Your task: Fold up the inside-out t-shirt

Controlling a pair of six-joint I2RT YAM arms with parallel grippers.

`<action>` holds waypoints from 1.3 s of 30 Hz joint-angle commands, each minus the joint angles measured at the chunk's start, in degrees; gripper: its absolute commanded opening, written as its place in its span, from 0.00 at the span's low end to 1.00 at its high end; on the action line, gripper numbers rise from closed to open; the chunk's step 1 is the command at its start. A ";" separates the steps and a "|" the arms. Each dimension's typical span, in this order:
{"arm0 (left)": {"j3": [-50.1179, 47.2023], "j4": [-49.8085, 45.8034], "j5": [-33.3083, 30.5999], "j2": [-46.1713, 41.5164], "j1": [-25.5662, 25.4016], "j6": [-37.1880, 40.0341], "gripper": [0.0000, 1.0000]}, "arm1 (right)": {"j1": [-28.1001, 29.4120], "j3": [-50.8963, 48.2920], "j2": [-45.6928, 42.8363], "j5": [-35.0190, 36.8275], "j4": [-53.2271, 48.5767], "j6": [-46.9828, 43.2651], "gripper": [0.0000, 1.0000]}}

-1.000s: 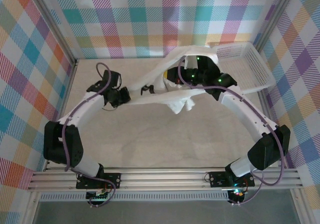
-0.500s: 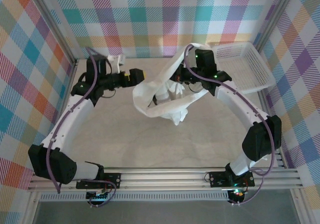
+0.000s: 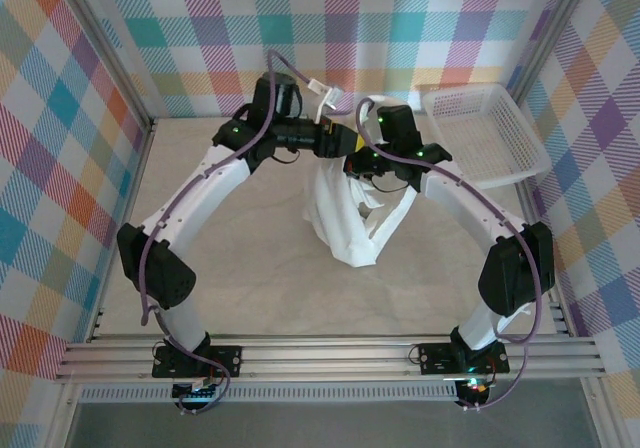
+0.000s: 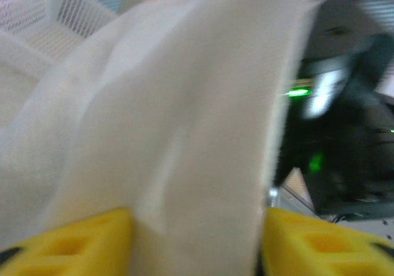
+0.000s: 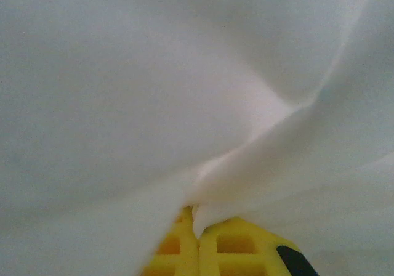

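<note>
Overhead light: bright, even; faint shadows under the t-shirt [image 3: 345, 218].
Left wrist view: smeared, perhaps motion blur.
Right wrist view: soft, unfocused.

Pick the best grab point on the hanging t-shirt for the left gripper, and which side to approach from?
Likely the taut upper band of the t-shirt, right beside the pinch of the right gripper, approached level from the left. The rest hangs bunched, sagging to the table. That band sits between the open fingers of the left gripper.

White-shelled arms [image 3: 200, 193] with black joints [image 3: 155, 273], looping purple cables [image 3: 268, 60], green lights [image 4: 297, 92], yellow fingers [image 4: 80, 239].
</note>
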 commanded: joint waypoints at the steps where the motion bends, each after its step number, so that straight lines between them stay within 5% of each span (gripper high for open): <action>1: -1.40 4.79 -7.40 -3.39 -0.09 -3.12 0.18 | 0.45 1.01 -0.29 -2.17 -0.57 -1.69 0.00; 3: -3.30 6.26 -11.66 -4.88 -0.01 -3.84 0.00 | 0.45 0.60 -0.59 -2.62 -0.60 -2.01 0.00; 11: -3.93 4.89 -26.98 -8.40 4.13 -11.25 0.00 | 1.01 -4.58 -2.06 -9.31 -1.47 -6.60 0.00; 19: 2.56 -6.92 -33.89 0.77 8.52 -10.45 0.00 | 4.67 -7.37 -7.53 -19.74 -2.11 -12.98 0.00; 21: 0.62 -9.22 -35.54 3.11 9.17 -10.99 0.00 | 4.57 -6.21 -10.57 -15.81 -0.06 -12.88 0.00; 25: -12.09 -4.90 -34.39 1.89 11.09 -14.73 0.00 | 4.42 -3.31 -17.94 14.23 -1.58 -15.49 0.00; 27: -19.24 -1.98 -35.92 -0.80 12.46 -15.39 0.00 | 4.15 -2.23 -20.56 23.19 -1.86 -18.22 0.00; 32: -31.11 -2.62 -37.67 -1.25 19.77 -15.78 0.00 | 2.65 -1.33 -24.60 21.46 1.92 -19.76 0.00; 34: -35.51 0.36 -32.36 -1.72 22.59 -15.07 0.11 | 1.97 -2.10 -25.18 18.44 3.76 -18.44 0.00; 37: -39.47 2.44 -30.99 -6.73 24.06 -14.65 0.48 | 0.75 -5.12 -26.18 18.24 7.12 -14.74 0.00; 39: -39.62 0.60 -30.74 -10.31 24.17 -13.43 0.64 | -0.22 -5.54 -25.80 17.40 7.11 -13.07 0.00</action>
